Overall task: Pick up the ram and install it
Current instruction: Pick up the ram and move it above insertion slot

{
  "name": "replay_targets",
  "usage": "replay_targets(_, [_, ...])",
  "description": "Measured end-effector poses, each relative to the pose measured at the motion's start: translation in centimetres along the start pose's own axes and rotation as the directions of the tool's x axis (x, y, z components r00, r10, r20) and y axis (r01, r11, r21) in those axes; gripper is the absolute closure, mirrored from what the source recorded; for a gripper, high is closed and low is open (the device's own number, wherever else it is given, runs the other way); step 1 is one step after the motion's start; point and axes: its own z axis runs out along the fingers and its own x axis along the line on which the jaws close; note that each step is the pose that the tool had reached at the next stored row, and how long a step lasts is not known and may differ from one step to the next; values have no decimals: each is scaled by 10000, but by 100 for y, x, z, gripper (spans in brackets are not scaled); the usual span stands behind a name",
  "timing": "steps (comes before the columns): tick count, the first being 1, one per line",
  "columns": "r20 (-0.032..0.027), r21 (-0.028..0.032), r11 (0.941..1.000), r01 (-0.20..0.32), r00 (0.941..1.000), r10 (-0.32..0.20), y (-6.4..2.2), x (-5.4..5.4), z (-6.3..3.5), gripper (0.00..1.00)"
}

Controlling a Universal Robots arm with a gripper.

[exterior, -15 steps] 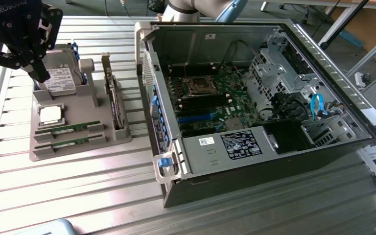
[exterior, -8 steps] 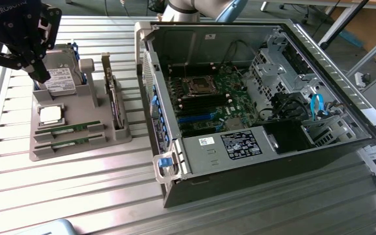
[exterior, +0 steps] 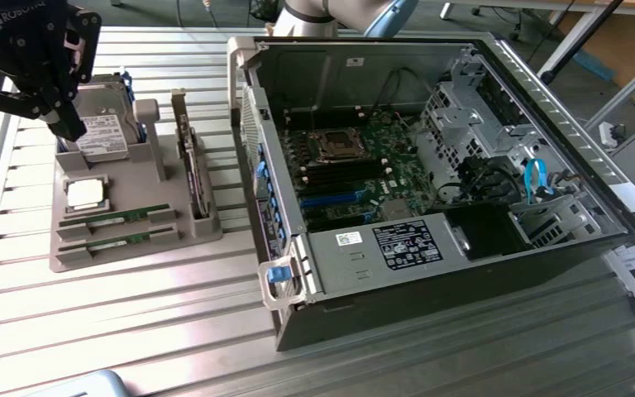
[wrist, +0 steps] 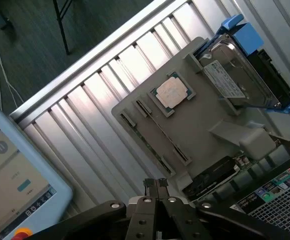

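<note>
While seated in the tray (exterior: 75,258), the ram (exterior: 113,217) points lengthwise toward the case (exterior: 340,258).

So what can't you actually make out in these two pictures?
- Exterior view: the pincer covers part of the hard drive.
- Exterior view: the memory slots on the motherboard are too small and dark to tell if any are free.
- Exterior view: the chips on the ram sticks are too small to count.
- Wrist view: the tablet is cut off by the picture's edge, and its screen text is unreadable.
</note>
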Motion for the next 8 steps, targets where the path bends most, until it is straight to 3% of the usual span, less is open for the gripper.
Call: replay_targets(8, [-50, 83, 9977, 678, 9977, -677, 0, 0, 0, 90])
